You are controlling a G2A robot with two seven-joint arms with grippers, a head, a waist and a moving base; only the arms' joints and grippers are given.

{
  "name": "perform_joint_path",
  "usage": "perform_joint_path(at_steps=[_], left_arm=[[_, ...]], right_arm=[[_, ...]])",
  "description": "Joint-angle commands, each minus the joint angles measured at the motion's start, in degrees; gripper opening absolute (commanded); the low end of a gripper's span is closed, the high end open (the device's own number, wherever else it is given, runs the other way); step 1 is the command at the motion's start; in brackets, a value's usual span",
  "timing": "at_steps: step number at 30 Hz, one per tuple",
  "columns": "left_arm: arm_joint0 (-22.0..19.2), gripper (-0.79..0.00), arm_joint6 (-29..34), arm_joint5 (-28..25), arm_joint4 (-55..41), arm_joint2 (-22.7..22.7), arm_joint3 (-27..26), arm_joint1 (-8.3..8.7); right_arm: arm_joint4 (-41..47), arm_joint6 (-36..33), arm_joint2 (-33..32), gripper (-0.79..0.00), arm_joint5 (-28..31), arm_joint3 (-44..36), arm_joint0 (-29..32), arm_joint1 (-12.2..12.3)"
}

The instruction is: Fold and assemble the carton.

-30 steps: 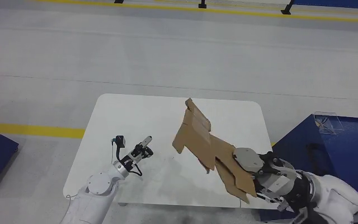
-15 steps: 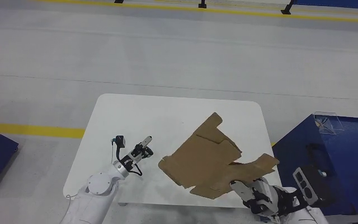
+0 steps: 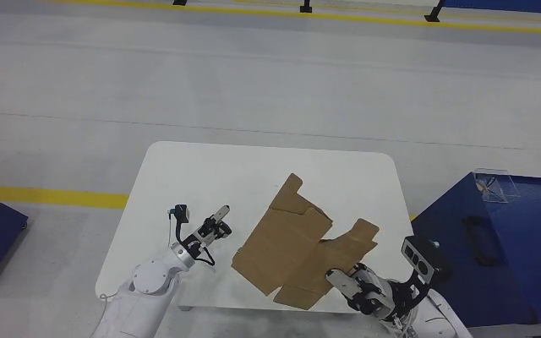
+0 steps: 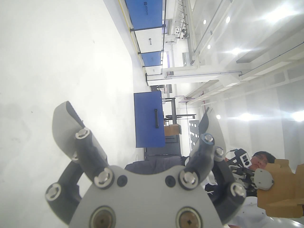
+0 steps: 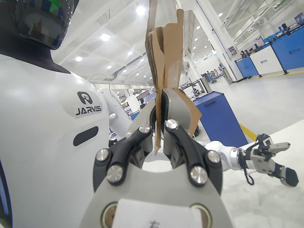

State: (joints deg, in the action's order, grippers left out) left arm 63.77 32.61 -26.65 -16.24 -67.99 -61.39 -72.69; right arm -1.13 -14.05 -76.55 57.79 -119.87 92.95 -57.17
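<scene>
Carton blank (image 3: 292, 245) of flat brown cardboard, unfolded, over the 5 o'clock part of the white tabletop (image 3: 194, 177). Looks lifted and tilted rather than lying flat; contact between far edge and surface impossible to tell.

At 8 o'clock on the tabletop, left gripper (image 3: 223, 218): fingers spread wide, holding nothing, pointed toward 1 o'clock. Near the blank's 9 o'clock corner but apart from it, bare surface between. From those fingers, cardboard off at 3 o'clock.

Across the middle, long axis of the blank roughly from 7 o'clock up to 1 o'clock, with flaps stepping out along the 2 o'clock side.

At 5 o'clock, by the tabletop's near edge, right gripper (image 3: 342, 283): fingers closed tight on the blank's near edge. In the right wrist view, sheet edge-on between them, several layers rising straight out of the grip.

Judged next: needs a second hold before creasing any panel. Nearer free arm is the left; would have to come in from 9 o'clock toward the loose corner, opposite end pinned by the right. Risk of the floppy sheet swinging about its single pinch point.
</scene>
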Motion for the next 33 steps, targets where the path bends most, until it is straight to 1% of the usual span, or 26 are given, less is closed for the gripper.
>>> perform_joint_path(at_steps=[1, 2, 4, 6, 8, 9, 11, 13, 15, 17, 18, 21, 23, 26, 27, 29, 32, 33], left_arm=[[0.0, 0.000, 0.0, 0.0, 0.0, 0.0, 0.0, 0.00], [0.0, 0.000, 0.0, 0.0, 0.0, 0.0, 0.0, 0.00], [0.0, 0.000, 0.0, 0.0, 0.0, 0.0, 0.0, 0.00], [0.0, 0.000, 0.0, 0.0, 0.0, 0.0, 0.0, 0.00], [0.0, 0.000, 0.0, 0.0, 0.0, 0.0, 0.0, 0.00], [0.0, 0.000, 0.0, 0.0, 0.0, 0.0, 0.0, 0.00], [0.0, 0.000, 0.0, 0.0, 0.0, 0.0, 0.0, 0.00], [0.0, 0.000, 0.0, 0.0, 0.0, 0.0, 0.0, 0.00], [0.0, 0.000, 0.0, 0.0, 0.0, 0.0, 0.0, 0.00], [0.0, 0.000, 0.0, 0.0, 0.0, 0.0, 0.0, 0.00], [0.0, 0.000, 0.0, 0.0, 0.0, 0.0, 0.0, 0.00], [0.0, 0.000, 0.0, 0.0, 0.0, 0.0, 0.0, 0.00], [0.0, 0.000, 0.0, 0.0, 0.0, 0.0, 0.0, 0.00], [0.0, 0.000, 0.0, 0.0, 0.0, 0.0, 0.0, 0.00], [0.0, 0.000, 0.0, 0.0, 0.0, 0.0, 0.0, 0.00], [0.0, 0.000, 0.0, 0.0, 0.0, 0.0, 0.0, 0.00], [0.0, 0.000, 0.0, 0.0, 0.0, 0.0, 0.0, 0.00], [0.0, 0.000, 0.0, 0.0, 0.0, 0.0, 0.0, 0.00]], right_arm=[[5.6, 0.3, 0.4, -0.785, -0.3, -1.9, 0.5, 0.2], [10.9, -0.1, 1.9, -0.785, -0.2, -2.8, 1.0, 0.3], [26.2, -3.4, 5.7, -0.785, -1.7, -4.3, 0.9, 1.0], [45.6, -9.5, 9.2, -0.785, -6.3, -6.4, -0.9, 1.7], [67.6, -18.9, 10.8, -0.785, -13.3, -7.3, -3.0, 2.0], [78.3, -24.0, 10.7, -0.785, -17.5, -6.6, -3.7, 2.0], [96.9, -33.9, 10.3, -0.785, -28.6, -3.8, -4.0, 1.7], [109.7, -40.0, 10.7, -0.785, -40.1, -0.5, -3.7, 1.4], [118.9, -41.0, 12.5, -0.785, -51.4, 1.4, -3.5, 1.0], [127.0, -39.5, 15.1, -0.785, -61.9, 2.8, -4.0, 0.5], [130.2, -38.2, 16.2, -0.785, -66.6, 3.6, -4.4, 0.3], [137.7, -33.4, 19.9, -0.785, -76.0, 5.2, -5.2, -0.4], [140.7, -31.0, 21.7, -0.785, -79.1, 6.2, -5.9, -0.9], [141.4, -28.7, 23.9, -0.785, -81.3, 7.3, -6.9, -1.7], [140.6, -28.4, 24.3, -0.785, -81.3, 7.6, -7.2, -2.0], [136.9, -29.7, 24.0, -0.785, -78.9, 7.8, -7.8, -2.4], [123.5, -35.6, 21.4, -0.785, -69.5, 7.3, -8.2, -2.7], [118.7, -37.9, 20.0, -0.785, -65.4, 7.0, -8.0, -2.8]])
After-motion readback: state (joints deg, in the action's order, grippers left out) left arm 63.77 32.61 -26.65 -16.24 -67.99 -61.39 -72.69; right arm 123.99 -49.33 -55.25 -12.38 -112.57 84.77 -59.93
